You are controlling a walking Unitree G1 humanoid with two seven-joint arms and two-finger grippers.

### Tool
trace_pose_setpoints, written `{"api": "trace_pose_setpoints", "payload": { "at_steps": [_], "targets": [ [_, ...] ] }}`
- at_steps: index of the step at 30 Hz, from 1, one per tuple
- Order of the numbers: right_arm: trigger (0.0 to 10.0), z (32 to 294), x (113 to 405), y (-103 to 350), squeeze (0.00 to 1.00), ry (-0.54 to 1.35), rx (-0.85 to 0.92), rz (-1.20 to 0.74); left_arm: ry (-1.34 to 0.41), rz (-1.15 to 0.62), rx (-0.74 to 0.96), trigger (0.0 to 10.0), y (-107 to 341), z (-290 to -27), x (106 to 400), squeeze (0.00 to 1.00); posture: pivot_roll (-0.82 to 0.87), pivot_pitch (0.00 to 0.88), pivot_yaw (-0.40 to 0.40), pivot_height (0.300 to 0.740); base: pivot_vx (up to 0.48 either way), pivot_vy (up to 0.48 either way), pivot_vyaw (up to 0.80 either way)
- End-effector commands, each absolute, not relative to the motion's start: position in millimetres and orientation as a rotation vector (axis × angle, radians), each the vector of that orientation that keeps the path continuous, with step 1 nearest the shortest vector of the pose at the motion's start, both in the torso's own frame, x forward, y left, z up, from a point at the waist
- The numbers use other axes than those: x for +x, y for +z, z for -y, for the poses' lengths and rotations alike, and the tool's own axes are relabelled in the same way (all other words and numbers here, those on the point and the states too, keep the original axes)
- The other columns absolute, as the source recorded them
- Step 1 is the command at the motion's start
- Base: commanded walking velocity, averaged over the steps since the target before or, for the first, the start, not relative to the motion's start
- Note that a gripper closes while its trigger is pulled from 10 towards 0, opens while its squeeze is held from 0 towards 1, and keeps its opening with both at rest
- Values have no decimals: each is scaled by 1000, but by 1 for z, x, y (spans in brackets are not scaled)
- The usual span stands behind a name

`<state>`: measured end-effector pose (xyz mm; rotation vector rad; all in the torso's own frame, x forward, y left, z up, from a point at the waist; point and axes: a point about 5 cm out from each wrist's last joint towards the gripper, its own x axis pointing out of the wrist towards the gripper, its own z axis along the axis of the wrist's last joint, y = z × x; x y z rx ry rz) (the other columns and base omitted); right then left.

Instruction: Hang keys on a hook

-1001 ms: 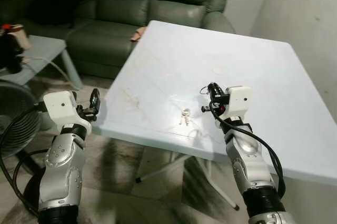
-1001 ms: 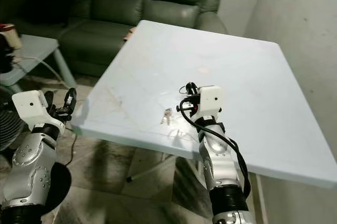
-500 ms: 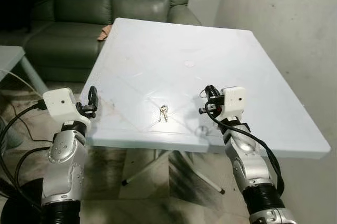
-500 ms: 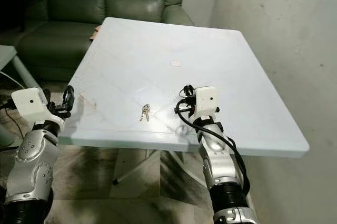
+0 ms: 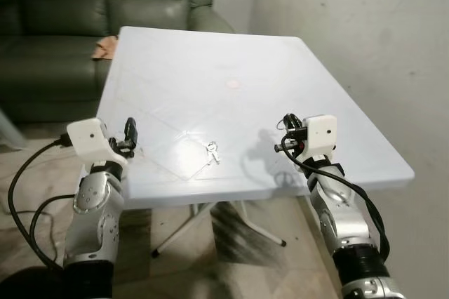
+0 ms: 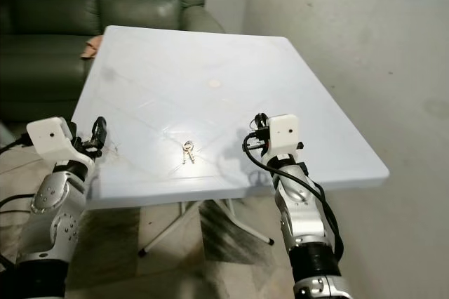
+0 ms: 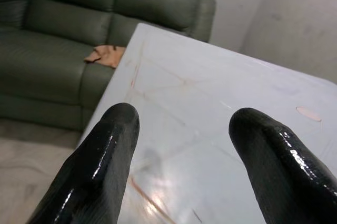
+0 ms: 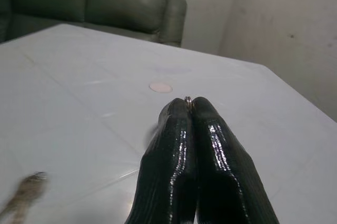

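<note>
My right pincer [image 5: 289, 133] hovers above the near right part of the bench [image 5: 210, 53], its two black fingers [image 8: 210, 145] pressed together with a small metal ring [image 8: 187, 99] nipped at their tips; I cannot tell what the ring belongs to. The keys [image 5: 212, 151] lie flat on the bench top, near its front edge, to the left of that pincer and apart from it. My left pincer [image 5: 130, 135] is at the bench's near left edge, fingers [image 7: 100, 166] spread wide with nothing between them, pointing over the pale surface. A small round pinkish spot [image 5: 232, 83] marks the bench further in. Behind the bench stands a dark green sofa [image 5: 63, 25], with an orange-brown cloth [image 5: 105, 47] lying on its seat just beside the bench's far left corner. A bare grey wall [image 5: 365, 39] runs along the right.
</note>
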<state>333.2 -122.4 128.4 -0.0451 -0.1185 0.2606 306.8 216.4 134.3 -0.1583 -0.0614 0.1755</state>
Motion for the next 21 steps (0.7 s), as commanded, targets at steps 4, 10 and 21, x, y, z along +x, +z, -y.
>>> {"api": "trace_pose_setpoints", "payload": {
  "at_steps": [4, 10, 21],
  "targets": [
    [10000, 131, 334, 129, 0, 242, -65, 114, 164, 61, -153, 10000, 135, -211, 309, 0, -103, 0, -76, 740, 0, 0, -788],
    [10000, 132, 334, 128, 0, 242, -68, 112, 161, 54, -146, 10000, 134, -210, 309, 0, -101, 0, -76, 740, 0, 0, -783],
    [10000, 132, 332, 127, 0, 243, -69, 107, 163, 36, -131, 10000, 132, -209, 308, 0, -100, 0, -77, 740, 0, 0, -782]
  ]
}}
